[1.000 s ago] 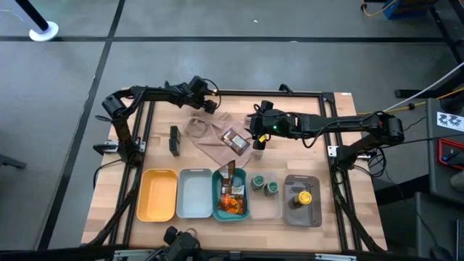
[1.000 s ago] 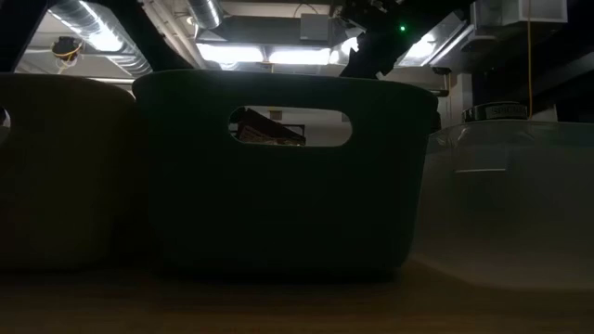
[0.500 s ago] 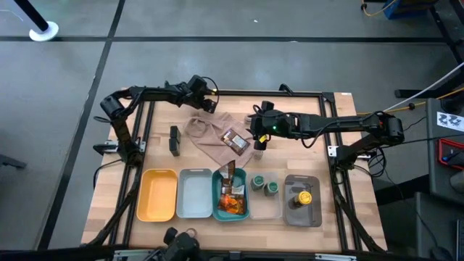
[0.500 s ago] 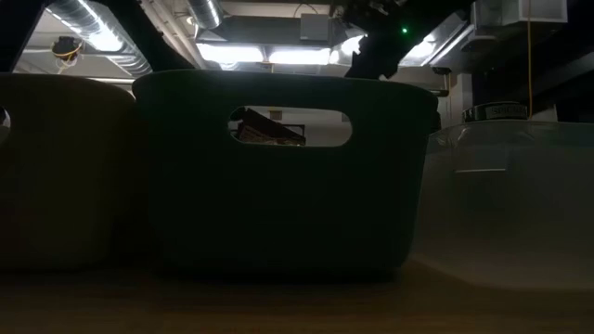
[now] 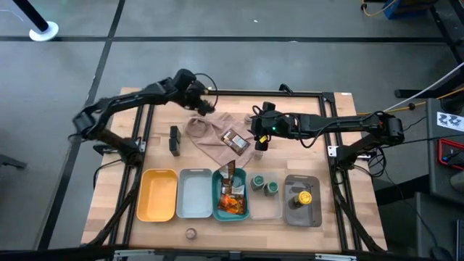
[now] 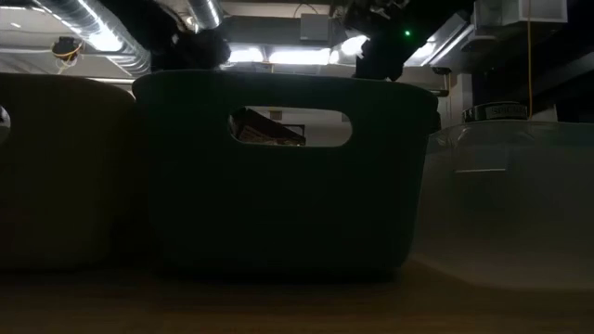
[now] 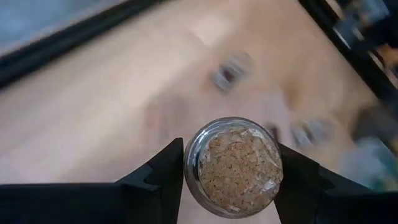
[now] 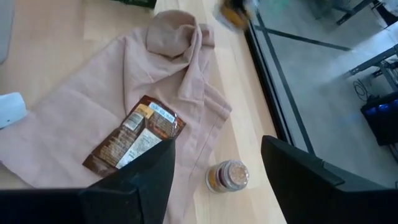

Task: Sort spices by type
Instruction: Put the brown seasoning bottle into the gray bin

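My left gripper hangs over the table's far part, left of middle, shut on a small glass jar of tan spice. My right gripper stands open above the right edge of the beige-pink cloth. A second jar stands on the table well below its fingers. An orange-brown packet lies on the cloth. A black block lies left of the cloth. Two green-lidded jars stand in the clear tray, and a yellow-lidded one in the grey tray at the right. My left gripper pinches the jar's round side wall between its two fingers, one finger on either side. The jar's round glass end, with the spice showing through it, faces the wrist camera. The jar is lifted clear of the table.
Along the near side stand a yellow tray, a pale grey tray, a teal tray holding packets, a clear tray and a grey tray. One more jar sits at the table's near edge.
My left gripper has risen from the table's far part, tipping up as it went, and its arm's elbow has swung out toward the table's left. It now shows in the low view above the teal tray's rim. My right gripper has kept still.
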You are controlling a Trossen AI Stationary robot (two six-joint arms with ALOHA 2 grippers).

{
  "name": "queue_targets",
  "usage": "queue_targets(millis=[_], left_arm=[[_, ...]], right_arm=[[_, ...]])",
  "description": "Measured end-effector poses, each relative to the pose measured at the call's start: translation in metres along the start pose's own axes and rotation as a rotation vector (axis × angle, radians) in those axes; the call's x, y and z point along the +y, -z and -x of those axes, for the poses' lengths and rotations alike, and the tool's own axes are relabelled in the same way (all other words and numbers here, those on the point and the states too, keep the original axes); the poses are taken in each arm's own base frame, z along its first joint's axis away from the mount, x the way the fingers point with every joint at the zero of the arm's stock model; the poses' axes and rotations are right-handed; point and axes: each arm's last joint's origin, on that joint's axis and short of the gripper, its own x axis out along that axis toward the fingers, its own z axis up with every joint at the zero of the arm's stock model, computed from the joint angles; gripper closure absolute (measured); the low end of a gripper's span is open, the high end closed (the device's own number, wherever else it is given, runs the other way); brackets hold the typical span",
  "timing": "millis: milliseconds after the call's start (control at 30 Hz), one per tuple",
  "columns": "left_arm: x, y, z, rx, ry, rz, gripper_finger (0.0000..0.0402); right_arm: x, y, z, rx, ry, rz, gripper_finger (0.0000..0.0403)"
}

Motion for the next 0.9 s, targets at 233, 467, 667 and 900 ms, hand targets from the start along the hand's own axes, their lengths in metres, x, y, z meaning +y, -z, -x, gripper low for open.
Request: queue_targets(millis=[233, 467, 667, 900], left_arm=[[-0.068, 0.038, 0.037, 0.142, 0.135, -0.161, 0.0228], [-0.133, 0.082, 0.045, 0.253, 0.259, -0.288, 0.0228], [-0.171, 0.12, 0.046, 0.269, 0.23, -0.395, 0.0228], [-0.183, 0.159, 0.043, 0.251, 0.16, -0.394, 0.0228]], right_arm=[[0.0, 0.005, 0.0, 0.055, 0.024, -0.063, 0.0166], [0.003, 0.01, 0.0, 0.097, -0.023, -0.164, 0.0166], [0.005, 0.013, 0.001, 0.13, -0.1, -0.198, 0.0166], [0.007, 0.014, 0.002, 0.145, -0.15, -0.255, 0.0166]])
